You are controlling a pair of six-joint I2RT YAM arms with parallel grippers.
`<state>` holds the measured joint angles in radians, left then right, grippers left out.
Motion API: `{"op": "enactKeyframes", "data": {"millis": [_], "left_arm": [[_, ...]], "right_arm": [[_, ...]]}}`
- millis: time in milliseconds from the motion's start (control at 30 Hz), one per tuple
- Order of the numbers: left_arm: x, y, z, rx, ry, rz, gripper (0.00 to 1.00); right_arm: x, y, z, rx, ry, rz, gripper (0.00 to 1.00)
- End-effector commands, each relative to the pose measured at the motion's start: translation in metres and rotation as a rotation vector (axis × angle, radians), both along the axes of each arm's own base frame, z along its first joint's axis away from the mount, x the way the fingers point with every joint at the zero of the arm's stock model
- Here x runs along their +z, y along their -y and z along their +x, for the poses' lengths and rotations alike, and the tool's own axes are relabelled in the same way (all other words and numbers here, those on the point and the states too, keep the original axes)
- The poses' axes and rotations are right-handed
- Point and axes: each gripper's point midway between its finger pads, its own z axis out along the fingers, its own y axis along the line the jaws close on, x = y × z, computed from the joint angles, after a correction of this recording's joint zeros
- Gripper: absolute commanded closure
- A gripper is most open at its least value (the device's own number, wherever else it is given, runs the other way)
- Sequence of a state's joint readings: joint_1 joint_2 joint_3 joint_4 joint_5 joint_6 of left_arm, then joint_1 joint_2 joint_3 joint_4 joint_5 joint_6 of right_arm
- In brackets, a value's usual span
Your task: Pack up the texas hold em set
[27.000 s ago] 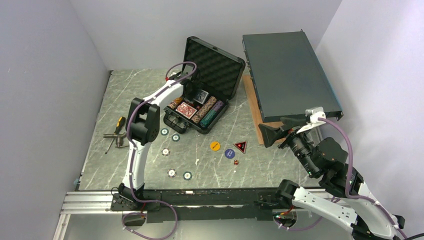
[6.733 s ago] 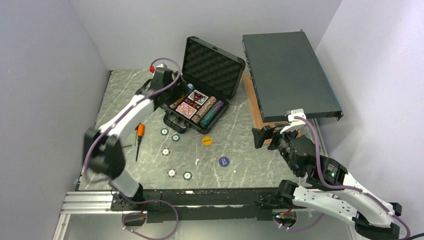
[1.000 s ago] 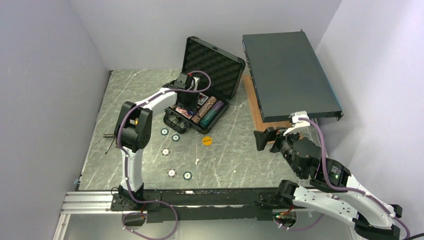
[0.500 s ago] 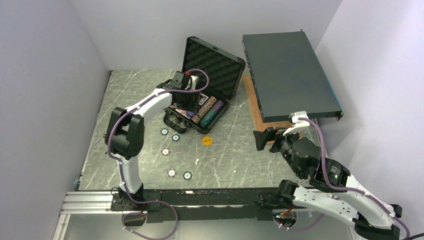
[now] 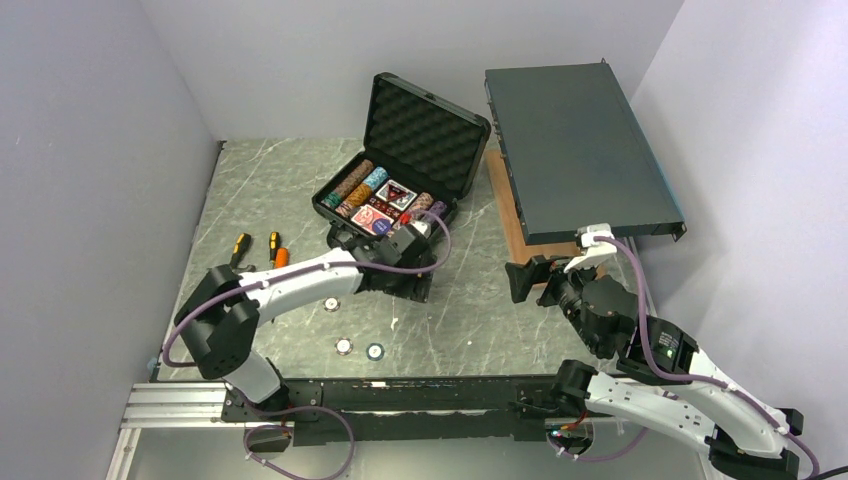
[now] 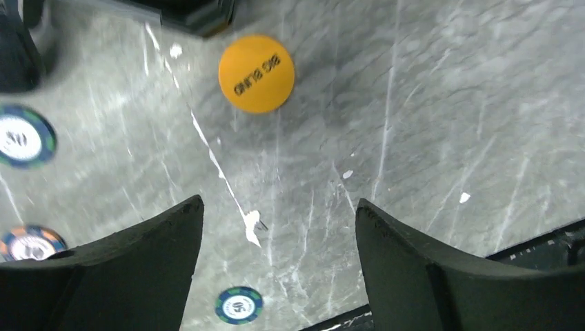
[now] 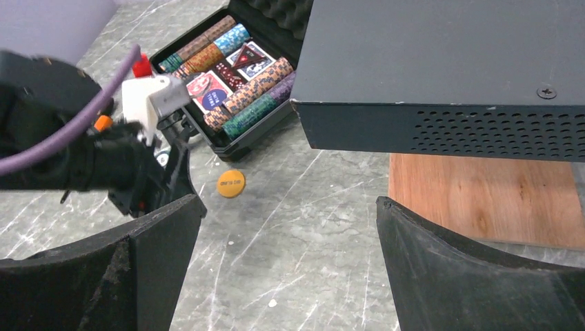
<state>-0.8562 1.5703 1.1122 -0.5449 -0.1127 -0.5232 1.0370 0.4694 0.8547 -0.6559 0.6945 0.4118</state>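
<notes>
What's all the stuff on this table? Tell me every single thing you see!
Black hard case with foam lid: one, black, open, back middle.
Poker chip rows: several, many colours, inside the case.
Red card deck: one, red, inside the case.
Loose poker chips: three showing, blue-green and white, near front.
Round button: one, orange, before the case.
Hand tools: three, orange and yellow-black handles, left side.
Flat metal box: one, dark grey, back right.
Wooden board: one, brown, under the box.
Marble table: one, grey.
Left gripper: open, near the button.
Right gripper: open, right side.
</notes>
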Motion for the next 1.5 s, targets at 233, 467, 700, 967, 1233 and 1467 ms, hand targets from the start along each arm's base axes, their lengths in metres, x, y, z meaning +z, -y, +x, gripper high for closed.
{"op": "enactKeyframes", "data": {"millis": [233,467,700,967,1233,1467], "left_arm": [[-0.043,0.005,0.005,0.372,-0.033,-0.009,0.15],[-0.061,0.019,0.012,0.406,-0.091,0.040,0.17],[-0.062,0.020,0.032,0.441,-0.056,0.102,0.20],[-0.067,0.012,0.043,0.486,-0.024,0.181,0.31],[-0.076,0.011,0.045,0.483,-0.024,0.202,0.37],[-0.079,0.011,0.042,0.467,-0.036,0.206,0.41]], "right_arm": [[0.016,0.003,-0.006,0.015,0.023,0.082,0.00],[0.018,0.008,-0.009,0.012,0.027,0.101,0.00],[0.019,0.009,-0.008,0.009,0.034,0.093,0.00],[0.016,0.009,-0.007,0.002,0.033,0.083,0.00],[0.013,0.008,-0.006,-0.002,0.029,0.074,0.00],[0.013,0.008,-0.006,-0.001,0.027,0.075,0.00]]}}
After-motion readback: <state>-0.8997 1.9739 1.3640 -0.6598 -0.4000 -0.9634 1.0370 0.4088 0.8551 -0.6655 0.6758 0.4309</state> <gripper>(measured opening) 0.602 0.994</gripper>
